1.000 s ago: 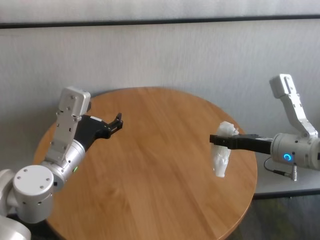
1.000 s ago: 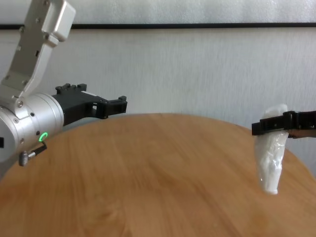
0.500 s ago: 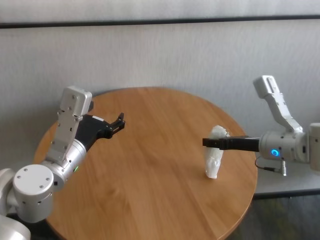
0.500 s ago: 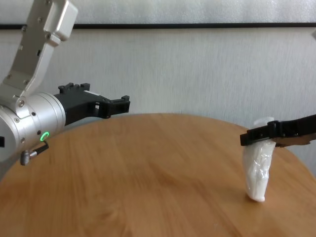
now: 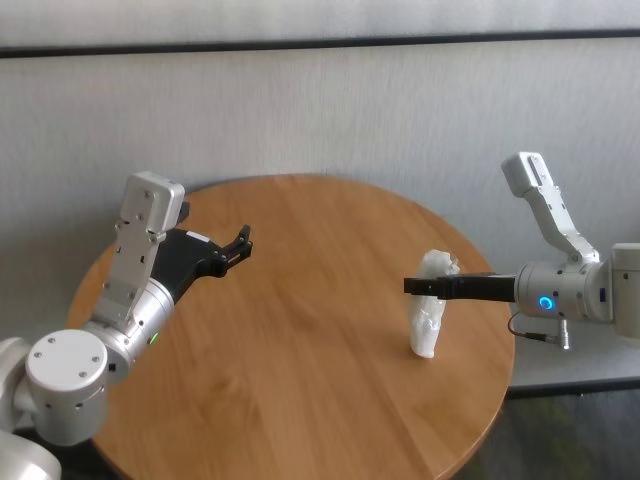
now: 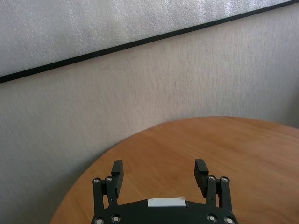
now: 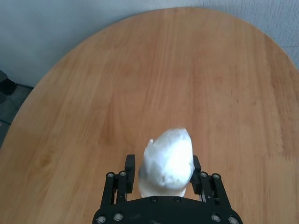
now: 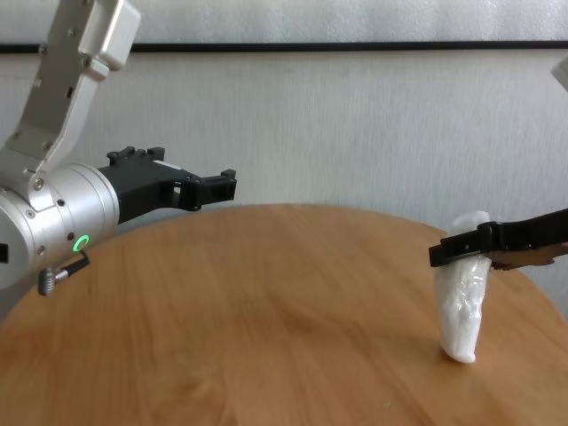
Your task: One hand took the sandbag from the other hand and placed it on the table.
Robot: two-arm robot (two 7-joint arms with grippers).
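Observation:
The white sandbag [image 5: 428, 322] hangs upright from my right gripper [image 5: 425, 286], the slim black one, which is opening around its upper part. The bag's lower end touches the round wooden table [image 5: 300, 330] near its right edge. In the chest view the sandbag [image 8: 461, 311] stands on the table [image 8: 248, 311] under the right gripper [image 8: 453, 251]. In the right wrist view the sandbag [image 7: 167, 156] sits between the fingers [image 7: 130, 163]. My left gripper [image 5: 240, 242], on the silver wrist with the green light, is open and empty above the table's left part. It also shows in the chest view [image 8: 222, 184] and the left wrist view [image 6: 159, 170].
A grey wall with a black strip [image 5: 320, 42] runs behind the table. The table's far edge curves close to the wall. A dark floor [image 5: 590, 365] lies beyond the table's right edge.
My right gripper has moved inward over the table and lowered the sandbag until its lower end touches the wood. My left gripper has hardly moved.

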